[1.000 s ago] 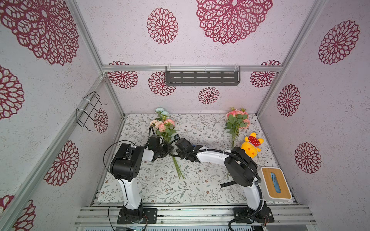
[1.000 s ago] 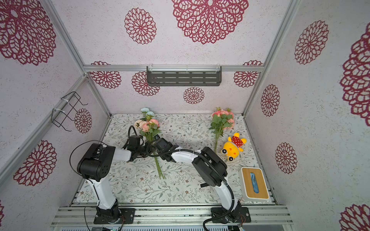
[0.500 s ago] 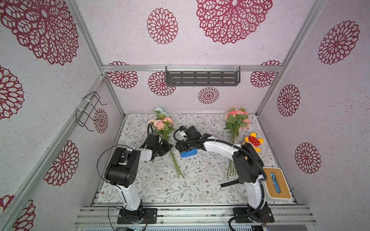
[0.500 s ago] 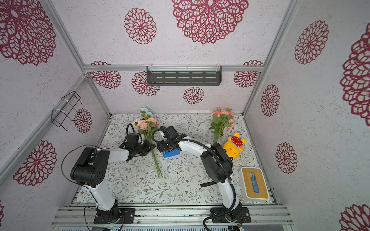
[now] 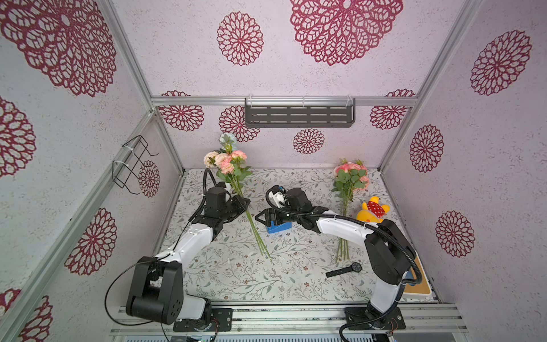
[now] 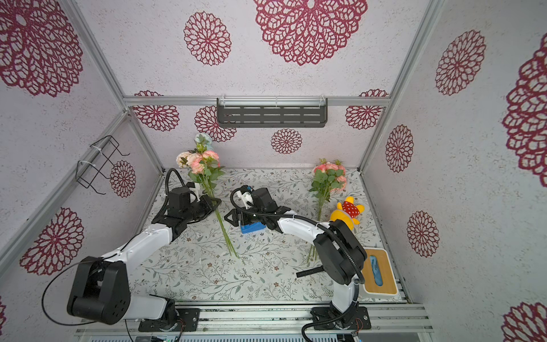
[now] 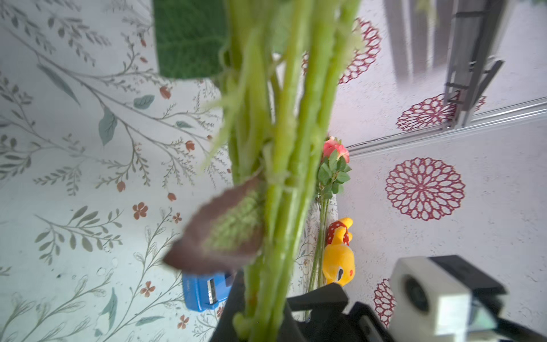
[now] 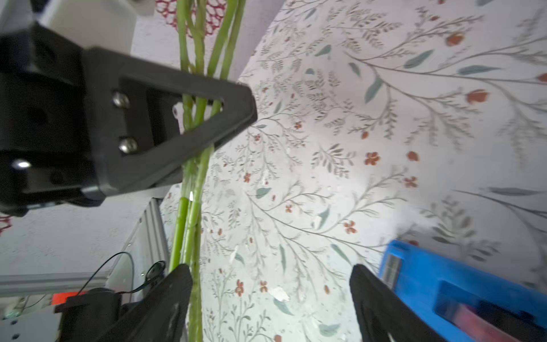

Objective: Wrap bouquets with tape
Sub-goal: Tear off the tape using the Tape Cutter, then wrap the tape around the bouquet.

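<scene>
Your floral table [image 5: 236, 281] sits inside rosette-papered walls [image 5: 325, 74]. Your left gripper [image 5: 245, 204] clamps the bouquet [image 5: 229, 161] stems. Your right gripper [image 5: 262, 218] is spread wide and empty, with the tape dispenser [image 5: 279, 228] just beside it.

The bouquet stems [image 7: 284, 177] are blurred throughout the left wrist view. The tape dispenser [image 8: 461, 281] runs off the right wrist frame. In a top view the right arm [image 6: 340, 257] hides the watch [image 6: 309, 271] face.

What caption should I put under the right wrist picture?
Open right jaws flanked by bouquet stems and the blue tape dispenser.
</scene>
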